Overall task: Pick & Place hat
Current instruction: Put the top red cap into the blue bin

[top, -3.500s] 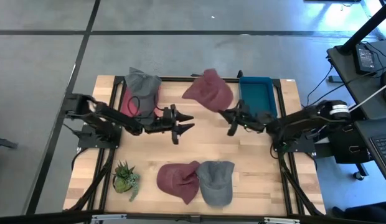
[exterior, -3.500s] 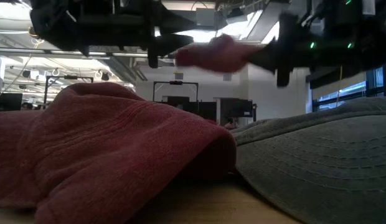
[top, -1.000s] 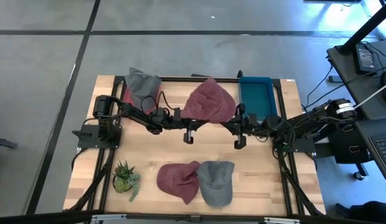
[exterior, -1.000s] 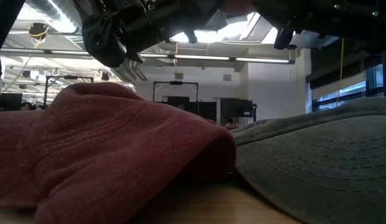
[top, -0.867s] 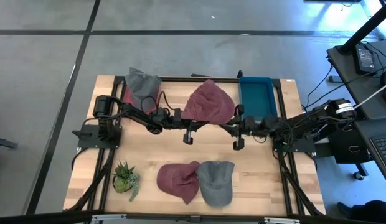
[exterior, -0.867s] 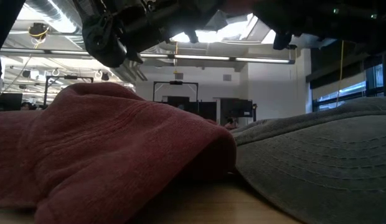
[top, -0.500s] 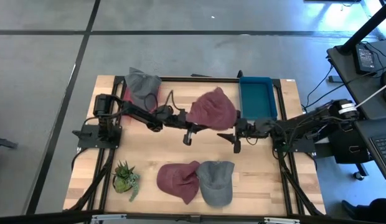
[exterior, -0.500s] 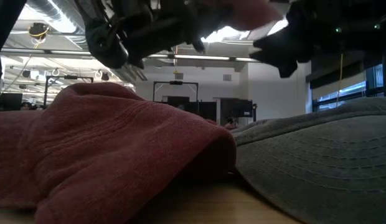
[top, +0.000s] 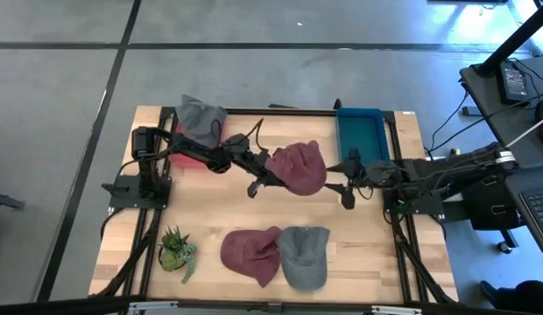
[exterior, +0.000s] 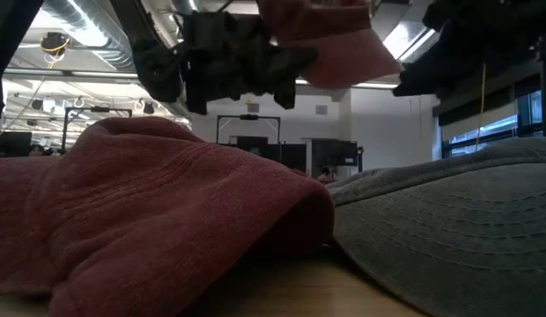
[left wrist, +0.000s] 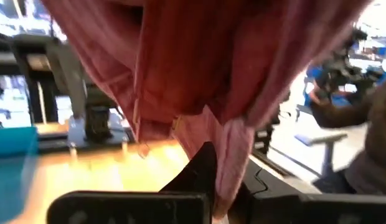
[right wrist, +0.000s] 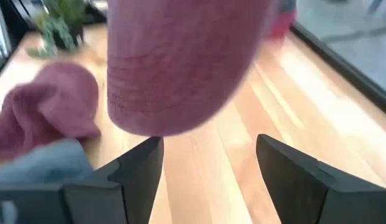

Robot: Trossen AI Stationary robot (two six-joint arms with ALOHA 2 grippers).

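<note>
Bare wood shows on the light wooden bench (top: 210, 214) in a wide band across its middle, between the two arms above and the front row of things.

That front row holds a small green potted plant (top: 176, 250) at the left, then a crumpled dark red fabric cap (top: 250, 254) touching a grey fabric cap (top: 304, 256).

The back edge is taken up by a grey cap lying on a red tray (top: 199, 129) at the left and a blue plastic bin (top: 361, 136) at the right.

Over the centre, a dark red cap (top: 298, 168) hangs from the left tool (top: 257, 185). The right tool (top: 347, 190), fingers spread, sits just beside it.

The front right corner is bare.
</note>
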